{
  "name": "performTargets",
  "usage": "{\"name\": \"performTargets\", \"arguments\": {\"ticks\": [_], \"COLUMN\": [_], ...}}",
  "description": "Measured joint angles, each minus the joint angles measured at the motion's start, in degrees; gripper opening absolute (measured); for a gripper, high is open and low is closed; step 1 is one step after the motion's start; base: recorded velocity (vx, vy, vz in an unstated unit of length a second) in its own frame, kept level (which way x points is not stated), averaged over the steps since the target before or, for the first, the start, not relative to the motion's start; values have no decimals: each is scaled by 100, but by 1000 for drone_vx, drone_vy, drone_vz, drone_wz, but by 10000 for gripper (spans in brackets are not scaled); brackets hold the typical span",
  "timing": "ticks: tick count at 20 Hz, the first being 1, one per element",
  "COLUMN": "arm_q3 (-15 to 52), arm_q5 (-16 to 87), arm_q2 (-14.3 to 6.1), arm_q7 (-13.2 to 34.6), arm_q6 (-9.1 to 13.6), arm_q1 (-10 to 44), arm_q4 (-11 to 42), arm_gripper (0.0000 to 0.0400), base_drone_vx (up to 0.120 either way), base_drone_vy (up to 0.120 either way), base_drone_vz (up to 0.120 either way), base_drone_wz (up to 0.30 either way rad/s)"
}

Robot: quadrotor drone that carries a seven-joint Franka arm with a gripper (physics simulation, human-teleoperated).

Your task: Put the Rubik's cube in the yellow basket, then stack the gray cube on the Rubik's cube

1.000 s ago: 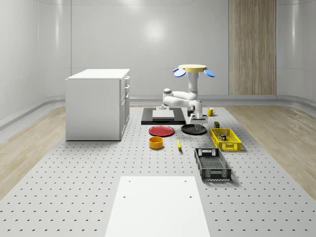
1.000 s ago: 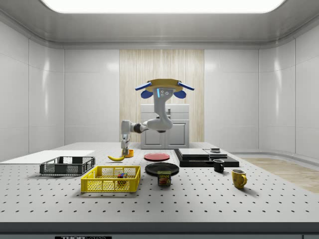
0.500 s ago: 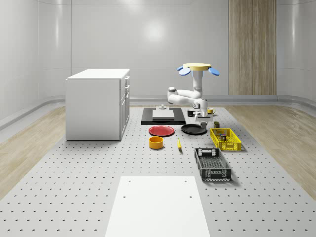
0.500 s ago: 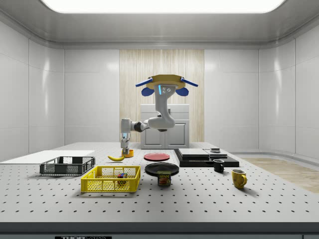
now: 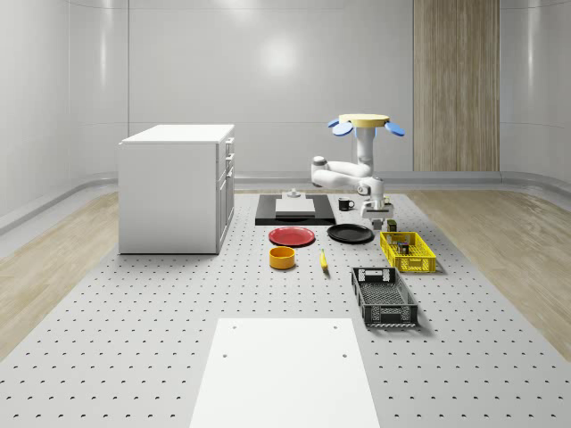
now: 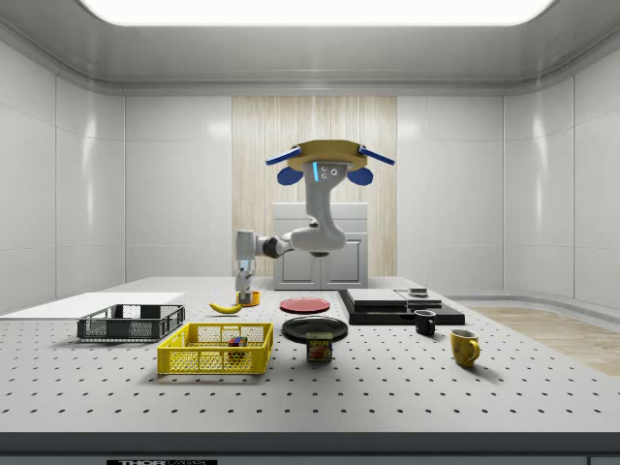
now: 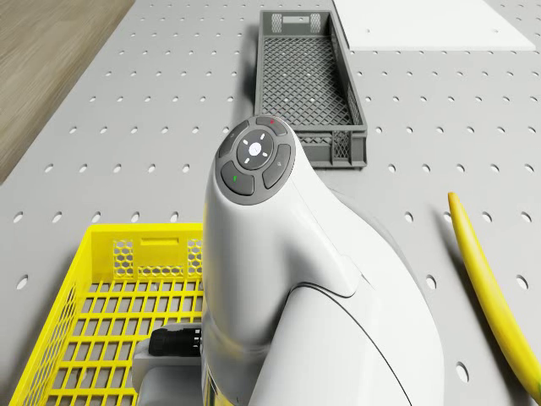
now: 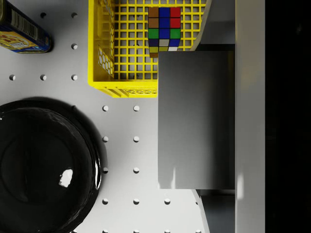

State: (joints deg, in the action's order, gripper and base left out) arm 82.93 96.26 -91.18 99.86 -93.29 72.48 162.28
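The gray cube (image 8: 194,121) sits between the fingers of my gripper (image 8: 214,119), which is shut on it. Seen from the wrist, the cube hangs over the near end rim of the yellow basket (image 8: 124,87) and the table beside it. The Rubik's cube (image 8: 164,28) lies inside that basket, a little farther in. In the whole-scene view the gripper (image 5: 379,214) hangs just above the far end of the yellow basket (image 5: 408,251). The drone (image 5: 366,121) hovers high above the table, behind the basket. From the side, the Rubik's cube (image 6: 235,341) shows through the basket (image 6: 215,349), below the gripper (image 6: 244,293).
A black plate (image 5: 350,234) lies left of the basket, with a red plate (image 5: 293,236), orange bowl (image 5: 283,258) and banana (image 5: 323,260) beyond. A dark crate (image 5: 384,296) lies in front. A can (image 8: 22,31) stands beside the basket. A white cabinet (image 5: 177,187) stands far left.
The drone and arm have moved toward the whole-scene view's right, carrying the gray cube from over the black plate to the far end of the yellow basket.
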Motion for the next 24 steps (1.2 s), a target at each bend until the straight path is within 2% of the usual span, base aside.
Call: {"name": "performTargets", "arguments": {"ticks": [6,15,20,24], "arm_q3": [1,2,2,3], "arm_q5": [-4,-8,-10,-12], "arm_q2": [-10,-21,-27,-30], "arm_q7": [1,2,2,3], "arm_q6": [-9,-20,-25,-28], "arm_q1": [1,3,3,4], "arm_q4": [0,0,-1,-1], "arm_gripper": [251,251,251,251], "base_drone_vx": [-20,0,0,0], "base_drone_vy": [120,120,120,120], "base_drone_vz": [-7,-116,0,-70], "base_drone_wz": [0,0,0,0]}}
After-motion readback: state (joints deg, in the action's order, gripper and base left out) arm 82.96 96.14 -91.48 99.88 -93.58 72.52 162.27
